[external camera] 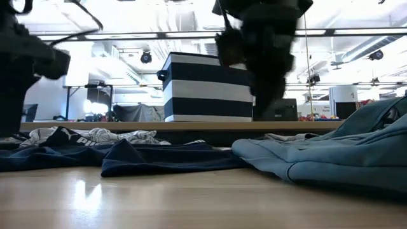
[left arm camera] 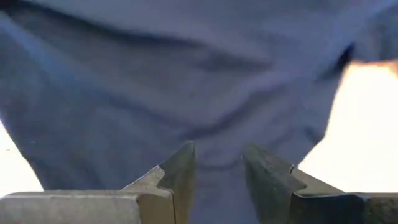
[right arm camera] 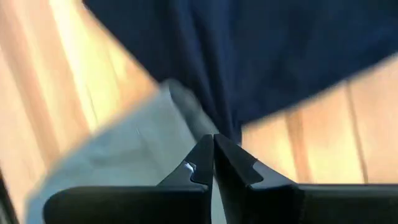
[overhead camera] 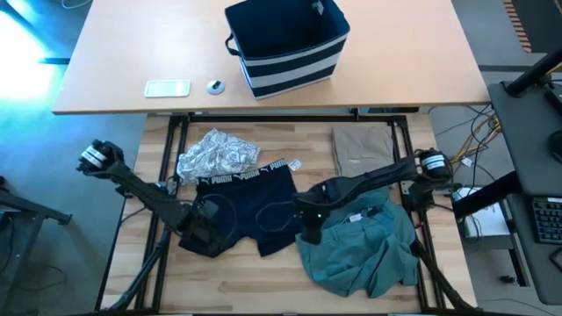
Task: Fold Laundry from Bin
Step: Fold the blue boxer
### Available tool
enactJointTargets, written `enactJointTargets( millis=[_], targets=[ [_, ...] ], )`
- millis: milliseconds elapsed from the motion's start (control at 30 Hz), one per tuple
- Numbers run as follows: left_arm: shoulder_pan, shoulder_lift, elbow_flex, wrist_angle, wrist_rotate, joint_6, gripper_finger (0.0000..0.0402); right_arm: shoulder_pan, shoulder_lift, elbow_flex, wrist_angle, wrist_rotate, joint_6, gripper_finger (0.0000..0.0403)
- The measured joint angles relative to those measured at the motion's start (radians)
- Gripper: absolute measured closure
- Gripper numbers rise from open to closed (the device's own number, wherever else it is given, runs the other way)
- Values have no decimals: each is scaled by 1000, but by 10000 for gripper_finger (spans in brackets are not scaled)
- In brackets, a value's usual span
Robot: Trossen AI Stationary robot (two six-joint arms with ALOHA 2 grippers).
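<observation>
From overhead we look straight down on the table (overhead camera: 263,281) and both arms. Our low camera sits at tabletop height, facing level toward the far striped bin (external camera: 206,89), which the overhead view shares. Each wrist camera looks past its own fingers, very near the dark shorts (right arm camera: 280,56).
</observation>
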Motion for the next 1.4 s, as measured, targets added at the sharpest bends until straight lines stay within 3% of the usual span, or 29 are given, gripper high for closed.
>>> enactJointTargets(
  millis=[167,367,600,767,1167,1267,1400],
  targets=[
    [21,-144,1,7,-127,-35,285,-70,-27,2,124,101,105,393],
    [76,-249,0,91,-320,17,267,-231,-24,2,153,105,143,354],
    [91,-164,-8,365,-423,214,222,-398,13,1,265,107,206,245],
    [116,-84,-8,410,-452,182,199,-457,93,1,406,103,263,208],
    [257,-86,-7,395,-423,55,182,-503,236,12,505,-18,277,248],
    [308,-79,-9,395,-419,55,182,-503,232,30,504,-18,247,284],
    [387,-71,-10,398,-416,55,182,-503,191,51,507,-31,206,366]
  ],
)
